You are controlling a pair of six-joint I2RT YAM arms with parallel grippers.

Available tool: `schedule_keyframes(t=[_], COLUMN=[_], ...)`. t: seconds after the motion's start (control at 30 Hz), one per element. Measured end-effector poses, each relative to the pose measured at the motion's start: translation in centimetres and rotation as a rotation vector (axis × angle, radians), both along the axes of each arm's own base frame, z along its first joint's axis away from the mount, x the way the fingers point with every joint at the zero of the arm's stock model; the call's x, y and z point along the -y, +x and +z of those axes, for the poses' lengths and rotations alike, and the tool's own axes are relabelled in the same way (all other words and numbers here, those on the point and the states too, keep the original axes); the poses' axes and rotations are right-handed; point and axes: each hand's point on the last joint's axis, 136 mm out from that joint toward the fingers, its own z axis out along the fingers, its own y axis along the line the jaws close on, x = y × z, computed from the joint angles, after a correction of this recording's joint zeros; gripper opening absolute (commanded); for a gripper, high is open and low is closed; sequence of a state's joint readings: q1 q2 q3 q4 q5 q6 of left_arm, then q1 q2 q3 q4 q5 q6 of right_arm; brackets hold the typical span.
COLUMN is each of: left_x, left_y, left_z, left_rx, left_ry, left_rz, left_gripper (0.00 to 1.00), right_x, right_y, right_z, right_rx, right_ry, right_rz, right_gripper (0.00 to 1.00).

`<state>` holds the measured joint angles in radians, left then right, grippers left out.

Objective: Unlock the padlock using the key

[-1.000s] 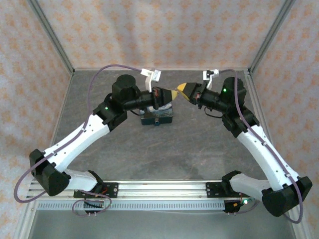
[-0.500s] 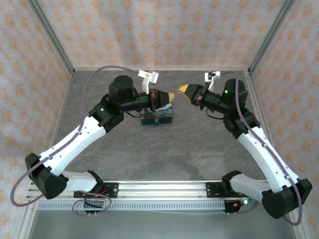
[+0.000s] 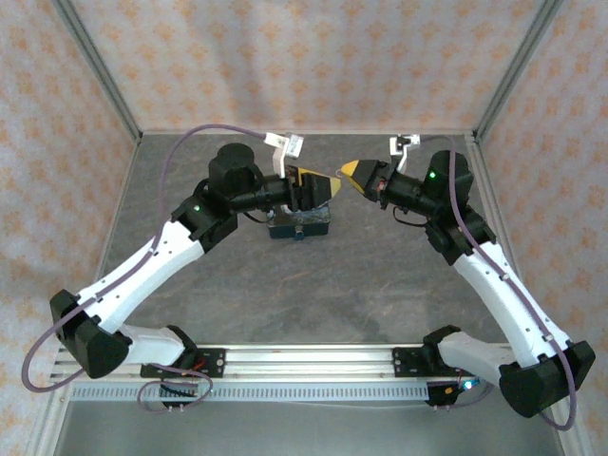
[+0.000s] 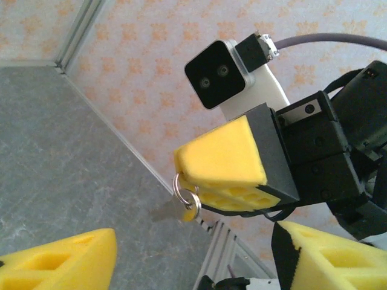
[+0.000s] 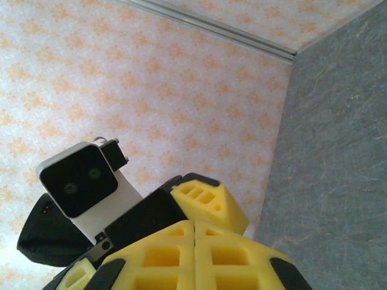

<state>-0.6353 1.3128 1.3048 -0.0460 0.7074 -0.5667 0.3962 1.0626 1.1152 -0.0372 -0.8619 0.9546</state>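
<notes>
**A:** Item one, key (image 4: 165,211). Location?

**B:** In the air above the desk (image 3: 285,294). It hangs on a ring (image 4: 186,194) from the tip of the right gripper (image 4: 188,176), whose pads are pressed together on that ring.

**A:** Long axis?

**B:** Roughly upright, with the blade pointing down from the ring, toward the desk.

**A:** Item two, left gripper (image 3: 321,188). Condition?

**B:** Spread, holding nothing. The key lies straight ahead of it, in line with the gap between its fingers (image 4: 66,263).

**A:** Item three, tin (image 3: 299,226)?

**B:** On the desk, under the left gripper. The left arm is nearer to it.

**A:** Remarks?

**B:** Probably a handover. It would turn on the blade staying inside that gap.
</notes>
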Motion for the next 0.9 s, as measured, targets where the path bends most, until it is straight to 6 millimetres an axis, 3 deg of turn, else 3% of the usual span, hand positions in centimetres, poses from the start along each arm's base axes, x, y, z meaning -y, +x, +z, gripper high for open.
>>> schedule_keyframes(t=[0.23,0.5,0.7,0.9], left_x=[2.0,2.4,2.3,1.8], left_y=[0.4,0.3,0.2,-0.3], left_z=[-0.7,-0.5,-1.1,-0.7], left_rx=[-0.016,0.002,0.005,0.017], left_ry=[0.009,0.013,0.040,0.046], left_rz=[-0.044,-0.060,-0.063,-0.055], left_gripper=[0.65,0.38,0.36,0.50], right_x=[0.0,0.0,0.0,0.0], right_y=[0.0,0.0,0.0,0.0], right_z=[0.1,0.3,0.2,0.2], right_rx=[-0.002,0.005,0.005,0.005], right_ry=[0.005,0.008,0.008,0.008], right_rz=[0.003,0.003,0.003,0.003], right_gripper=[0.00,0.00,0.00,0.00])
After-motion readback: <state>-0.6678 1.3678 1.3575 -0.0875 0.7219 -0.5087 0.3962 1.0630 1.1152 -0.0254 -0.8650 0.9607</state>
